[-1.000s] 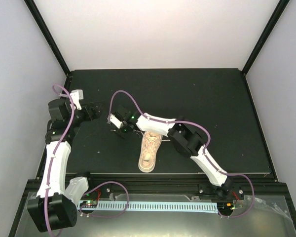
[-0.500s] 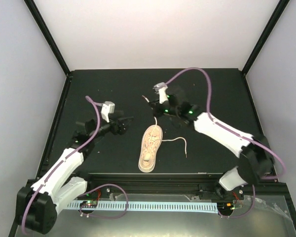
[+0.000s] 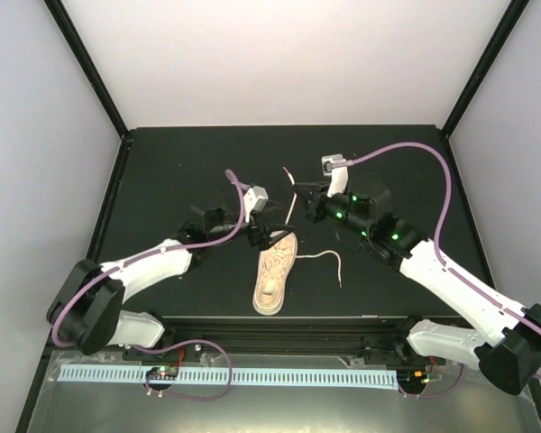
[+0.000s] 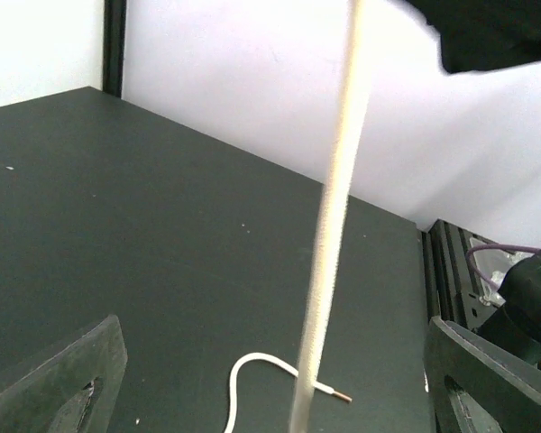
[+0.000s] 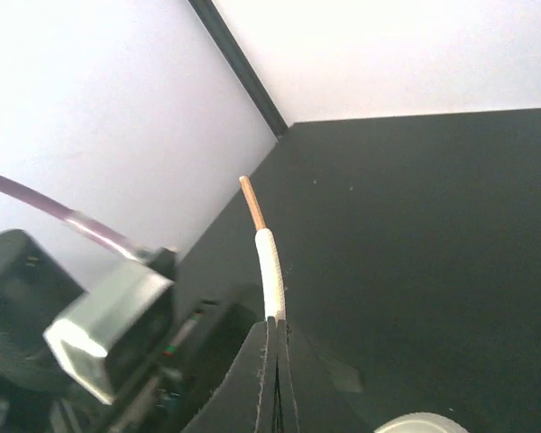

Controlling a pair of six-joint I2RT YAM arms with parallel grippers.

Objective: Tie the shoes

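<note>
The shoes show as one beige sneaker (image 3: 274, 273) lying on the black table (image 3: 406, 171), toe away from me. My right gripper (image 3: 301, 205) hangs just beyond its laced end, shut on an off-white lace (image 3: 291, 207) that rises taut from the shoe. In the right wrist view the shut fingertips (image 5: 275, 327) pinch the lace (image 5: 270, 266) just below its copper tip (image 5: 251, 200). My left gripper (image 3: 267, 236) is open beside the shoe's far end. Its two fingers (image 4: 68, 374) stand either side of the taut lace (image 4: 332, 216) without touching it. The other lace (image 3: 330, 261) lies loose on the table.
Black frame posts (image 3: 86, 68) and white walls close in the table's back and sides. A rail with cabling (image 3: 279, 374) runs along the near edge. The loose lace's end (image 4: 279, 368) curls on the table below my left gripper.
My left arm has swung right from the table's left side to the shoe's far end. My right gripper, shut, has carried the lace from left of the shoe to behind it.
</note>
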